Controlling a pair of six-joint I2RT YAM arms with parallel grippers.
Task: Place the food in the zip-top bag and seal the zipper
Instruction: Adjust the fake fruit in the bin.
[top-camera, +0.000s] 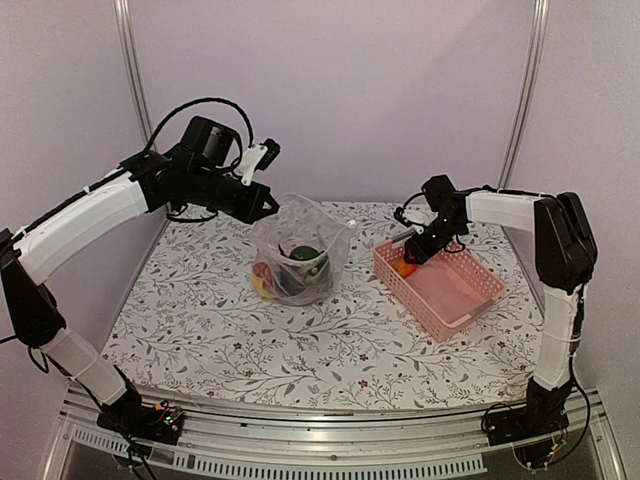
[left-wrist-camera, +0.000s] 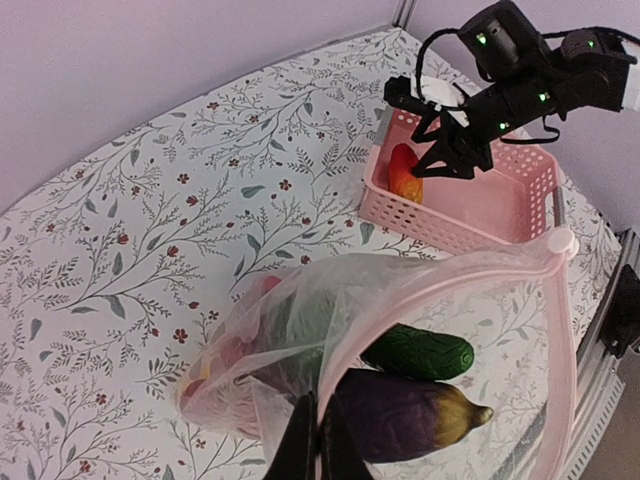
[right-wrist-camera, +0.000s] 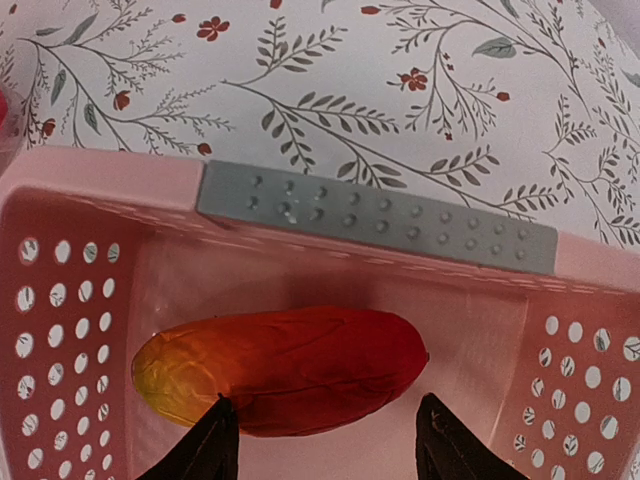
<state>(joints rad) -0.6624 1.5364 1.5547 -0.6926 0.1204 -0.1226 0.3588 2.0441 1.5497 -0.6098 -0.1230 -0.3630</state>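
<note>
The clear zip-top bag (top-camera: 300, 245) stands open mid-table, holding a dark purple eggplant (left-wrist-camera: 400, 415), a green cucumber (left-wrist-camera: 420, 352) and red and yellow pieces. My left gripper (top-camera: 266, 204) is shut on the bag's mouth edge, and its fingers (left-wrist-camera: 305, 440) pinch the plastic beside the pinkish zipper strip (left-wrist-camera: 450, 282). My right gripper (top-camera: 416, 252) is open inside the pink basket (top-camera: 470, 300). Its fingertips (right-wrist-camera: 215, 440) straddle a red-orange fruit (right-wrist-camera: 290, 370) on the basket floor without touching it. The fruit also shows in the top view (top-camera: 404, 267) and in the left wrist view (left-wrist-camera: 404, 172).
The basket (left-wrist-camera: 470, 215) sits right of the bag and has a grey patch (right-wrist-camera: 375, 215) on its rim. The table has a floral cloth (top-camera: 220, 330). Metal posts and pale walls stand behind. The table's front rail runs along the near edge.
</note>
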